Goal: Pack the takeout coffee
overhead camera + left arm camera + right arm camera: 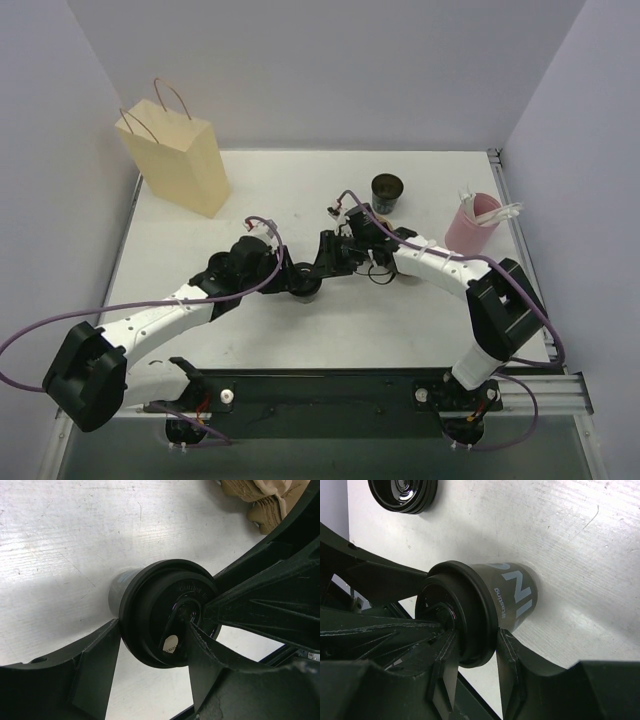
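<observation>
Hands of both arms meet on one lidded coffee cup (517, 597) at the middle of the white desk (300, 190). The cup, dark with pale lettering on its side, stands upright on the desk and wears a black lid (160, 615).

My right hand (325, 265) reaches in from the right and is clamped on the lid's rim. In the right wrist view the rim sits pinched between its fingers (447, 665), one over the lid's top and one outside the rim.

My left hand (297, 280) comes in from the left with one finger outside the lid's rim and one over its top. One finger lies right against the rim, but I cannot tell whether the pair presses the cup or stands loose around it.

A tan paper bag (180, 160) with twine handles stands upright at the far left corner of the desk, well apart from the cup. A pink tumbler (470, 225) holding white sticks stands near the right edge. A stack of spare black lids (402, 492) lies on the desk near the cup in the right wrist view. Folded brown cardboard (265, 500) shows at the top right corner of the left wrist view.
</observation>
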`<state>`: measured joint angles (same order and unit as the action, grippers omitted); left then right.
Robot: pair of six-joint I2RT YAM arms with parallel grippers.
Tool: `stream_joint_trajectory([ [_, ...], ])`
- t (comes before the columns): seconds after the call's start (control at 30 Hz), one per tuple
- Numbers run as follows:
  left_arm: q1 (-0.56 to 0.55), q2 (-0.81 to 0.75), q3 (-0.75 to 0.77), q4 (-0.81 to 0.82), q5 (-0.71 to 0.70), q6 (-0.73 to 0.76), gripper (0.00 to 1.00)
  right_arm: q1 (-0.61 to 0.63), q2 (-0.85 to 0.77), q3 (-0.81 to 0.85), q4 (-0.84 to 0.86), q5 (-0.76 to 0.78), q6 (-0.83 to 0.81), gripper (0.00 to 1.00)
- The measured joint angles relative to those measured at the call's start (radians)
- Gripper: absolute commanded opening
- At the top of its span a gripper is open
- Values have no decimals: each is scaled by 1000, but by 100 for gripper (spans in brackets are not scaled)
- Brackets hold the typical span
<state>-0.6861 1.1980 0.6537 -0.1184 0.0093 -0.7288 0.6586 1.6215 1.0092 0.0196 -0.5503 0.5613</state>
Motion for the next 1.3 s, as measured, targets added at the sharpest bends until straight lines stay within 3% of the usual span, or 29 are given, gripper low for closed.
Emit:
stream_joint_trajectory([
  [0.13,39,19,6,13,57,37,60,-2,27,34,-22,-12,-21,17],
  [0.33,74,43,3,50,127,58,55,-17,45,57,-47,-20,-28,32],
  [0.7,81,51,-105,271,114,-31,51,-51,42,57,-63,-34,24,42],
  [0.93,79,66,-135,356,103,-81,51,-64,39,56,-83,-29,48,54],
  [1.17,72,72,-137,373,100,-101,51,-64,-25,23,-77,27,124,56],
  [1.3,71,73,-137,374,98,-106,50,-64,-80,-21,-57,53,176,51],
])
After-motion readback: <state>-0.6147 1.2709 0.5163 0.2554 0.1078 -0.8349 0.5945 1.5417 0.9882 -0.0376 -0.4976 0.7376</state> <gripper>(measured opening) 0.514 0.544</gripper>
